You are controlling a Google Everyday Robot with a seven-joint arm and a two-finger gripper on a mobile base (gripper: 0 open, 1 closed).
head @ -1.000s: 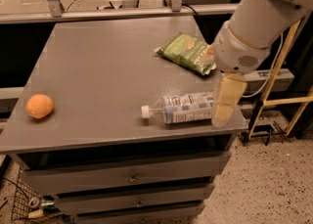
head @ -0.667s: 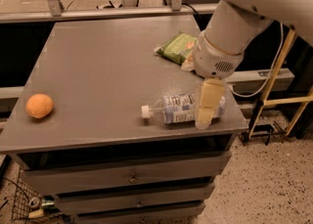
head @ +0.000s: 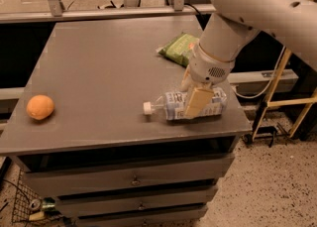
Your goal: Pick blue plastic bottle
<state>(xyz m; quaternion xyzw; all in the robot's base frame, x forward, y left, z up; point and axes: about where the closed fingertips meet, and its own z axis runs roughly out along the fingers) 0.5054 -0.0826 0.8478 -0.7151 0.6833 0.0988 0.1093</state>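
Observation:
The blue plastic bottle (head: 170, 107) lies on its side near the front right edge of the grey table (head: 99, 57), with its white cap (head: 147, 107) pointing left. My gripper (head: 188, 100) hangs from the big white arm and is down over the bottle's middle. It is half open and closing. One cream finger (head: 197, 101) stands in front of the bottle and the other (head: 185, 80) behind it. The bottle rests on the table.
A green snack bag (head: 178, 49) lies behind the gripper at the back right. An orange fruit (head: 40, 107) sits at the front left edge. Drawers (head: 133, 181) are below the tabletop. A yellow frame (head: 277, 97) stands to the right of the table.
The arm has swung left and down from the bottle's right end to its middle, and the fingers now straddle it. The bottle has shifted slightly back; the bag and orange have not moved.

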